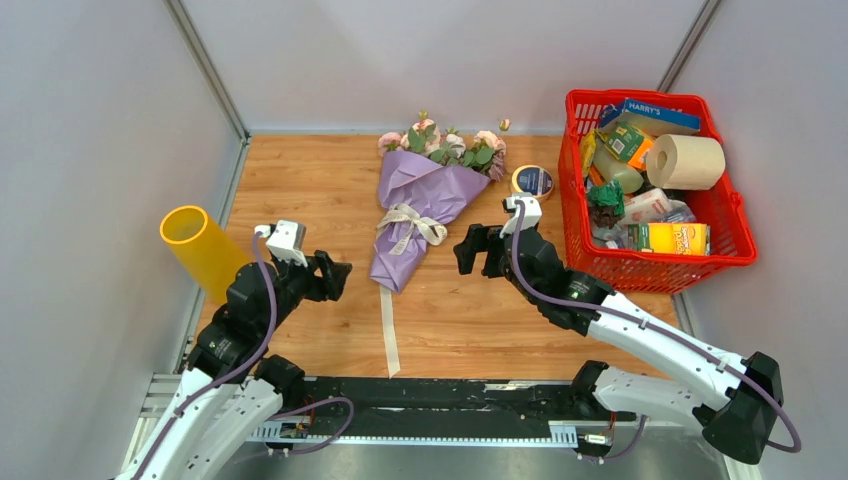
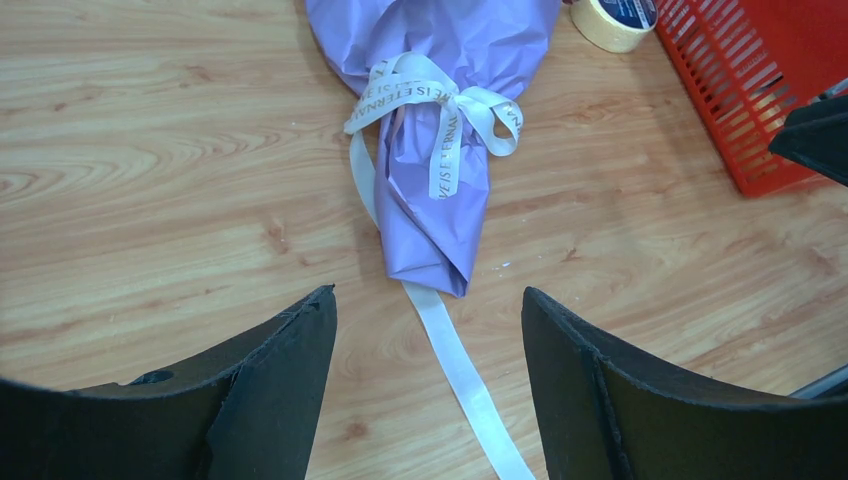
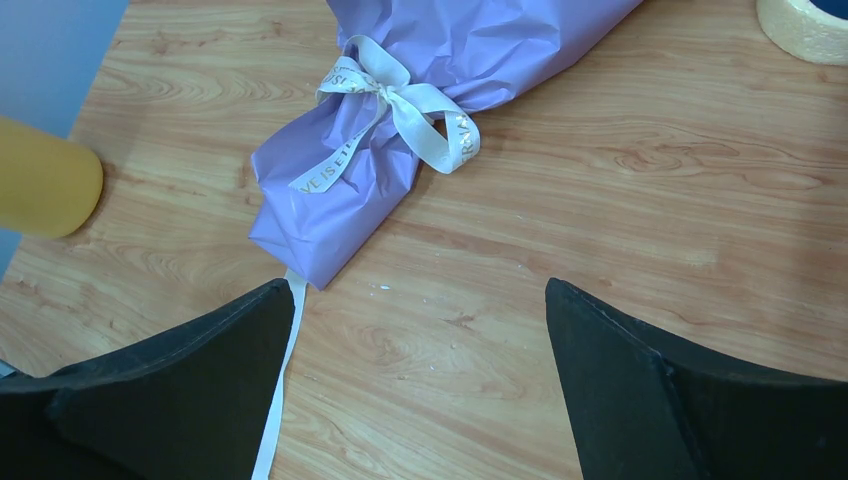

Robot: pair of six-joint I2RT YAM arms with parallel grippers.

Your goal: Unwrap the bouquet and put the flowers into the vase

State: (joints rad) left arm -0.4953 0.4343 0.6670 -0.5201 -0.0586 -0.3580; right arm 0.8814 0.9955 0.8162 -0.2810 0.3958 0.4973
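Note:
The bouquet (image 1: 420, 205) lies on the table, a lilac paper cone tied with a cream ribbon bow (image 1: 408, 225). Its pink flowers (image 1: 445, 143) and green leaves point to the far side. One long ribbon tail (image 1: 389, 330) trails toward the near edge. The yellow vase (image 1: 203, 250) stands at the left edge. My left gripper (image 1: 338, 276) hangs open left of the cone's tip (image 2: 432, 265); the ribbon tail (image 2: 462, 385) runs between its fingers below. My right gripper (image 1: 477, 250) is open to the cone's right, nothing between its fingers; the bouquet (image 3: 400, 140) and vase (image 3: 45, 185) show ahead.
A red basket (image 1: 728, 255) full of groceries, with a beige paper roll (image 1: 686, 160), stands at the right. A tape roll (image 1: 532, 181) lies between basket and bouquet. Grey walls close in on left, right and back.

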